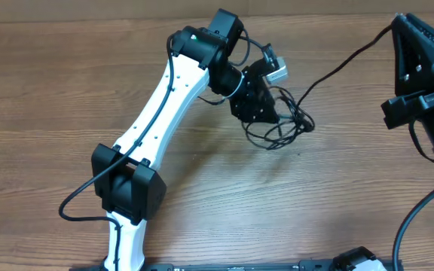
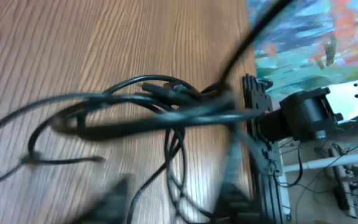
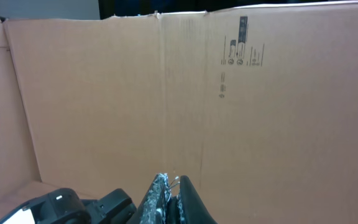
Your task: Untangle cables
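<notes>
**Surfaces.** The table (image 1: 66, 90) is brown laminate with a straight wood grain running left to right in the overhead view. The right wrist view is filled by a flat, matt cardboard wall (image 3: 117, 99) with one vertical fold and small black print at upper right.

**Task item.** The cables (image 1: 286, 125) are thin, black, round-section cords. They hang as loose overlapping loops above the table, right of centre in the overhead frame. The tangle's long axis runs roughly left to right. One strand leaves it toward the upper right and reaches the black right arm (image 1: 426, 71). In the left wrist view the cables (image 2: 166, 112) cross mid-frame horizontally and are motion-blurred; plug ends are not resolvable.

**End effectors.** The left gripper (image 1: 264, 110), black on a white arm, sits at the tangle's upper-left edge, over the cords. It is partly open and closing. The right gripper (image 3: 170, 200) is raised and faces the cardboard; its fingers are pressed together on a cable.
</notes>
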Motion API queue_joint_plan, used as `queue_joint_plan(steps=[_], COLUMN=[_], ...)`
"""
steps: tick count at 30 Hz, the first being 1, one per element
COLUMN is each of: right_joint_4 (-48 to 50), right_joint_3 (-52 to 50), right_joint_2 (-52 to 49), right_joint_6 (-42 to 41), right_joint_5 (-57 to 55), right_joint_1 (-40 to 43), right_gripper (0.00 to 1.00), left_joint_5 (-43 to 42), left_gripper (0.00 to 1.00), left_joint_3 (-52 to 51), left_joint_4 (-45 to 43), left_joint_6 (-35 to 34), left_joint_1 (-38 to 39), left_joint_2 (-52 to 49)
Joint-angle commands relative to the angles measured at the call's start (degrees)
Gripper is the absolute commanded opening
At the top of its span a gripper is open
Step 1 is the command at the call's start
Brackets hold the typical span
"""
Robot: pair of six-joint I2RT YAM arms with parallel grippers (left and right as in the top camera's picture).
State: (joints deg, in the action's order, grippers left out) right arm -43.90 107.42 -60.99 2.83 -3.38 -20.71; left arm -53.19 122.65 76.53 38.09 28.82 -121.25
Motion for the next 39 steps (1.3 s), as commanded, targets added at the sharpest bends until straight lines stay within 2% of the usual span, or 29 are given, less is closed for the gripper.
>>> queue_joint_plan(steps=[1, 6, 10, 14, 16, 19, 24, 27, 34, 37, 39], right_joint_4=[0.0, -2.5, -4.3, -5.1, -5.3, -6.0, -6.4, -5.4, -1.9, -1.8, -1.2], right_joint_3=[1.0, 1.0, 1.0, 1.0, 1.0, 1.0, 1.0, 1.0, 1.0, 1.0, 1.0], right_joint_2=[0.5, 0.5, 0.3, -0.3, -0.8, -2.4, -7.0, -10.6, -19.0, -20.6, -20.4], right_joint_6=[0.4, 0.5, 0.5, 0.5, 0.5, 0.5, 0.2, -1.6, -10.2, -11.5, -11.4], right_joint_5=[-0.4, -2.5, -7.7, -9.3, -11.1, -12.9, -7.8, 0.6, 31.6, 37.7, 37.7], right_joint_1=[-0.2, -0.2, -0.2, 0.0, 0.6, 3.6, 15.5, 26.3, 57.1, 63.3, 62.4], right_gripper=[0.04, 0.04, 0.04, 0.04, 0.04, 0.04, 0.04, 0.04, 0.04, 0.04, 0.04], left_joint_5=[-1.9, -1.5, 5.3, 18.4, 23.1, 25.4, 25.0, 25.1, 26.6, 26.1, 26.1], left_gripper=[0.04, 0.04, 0.04, 0.04, 0.04, 0.04, 0.04, 0.04, 0.04, 0.04, 0.04], left_joint_3=[0.9, 1.1, 3.6, 8.6, 10.8, 13.0, 13.3, 13.3, 13.3, 13.3, 13.3], left_joint_4=[-0.8, -0.7, 1.7, 6.3, 9.0, 12.3, 15.4, 16.9, 18.4, 18.2, 18.2], left_joint_6=[1.5, -1.0, -7.9, -16.8, -19.1, -21.3, -24.4, -24.3, -22.9, -22.9, -22.9], left_joint_1=[1.9, 1.0, -3.2, -10.7, -15.4, -23.7, -41.0, -46.6, -47.6, -47.6, -47.5], left_joint_2=[-0.1, 2.3, 8.7, 18.8, 23.8, 30.8, 41.5, 44.9, 47.1, 46.7, 46.3])
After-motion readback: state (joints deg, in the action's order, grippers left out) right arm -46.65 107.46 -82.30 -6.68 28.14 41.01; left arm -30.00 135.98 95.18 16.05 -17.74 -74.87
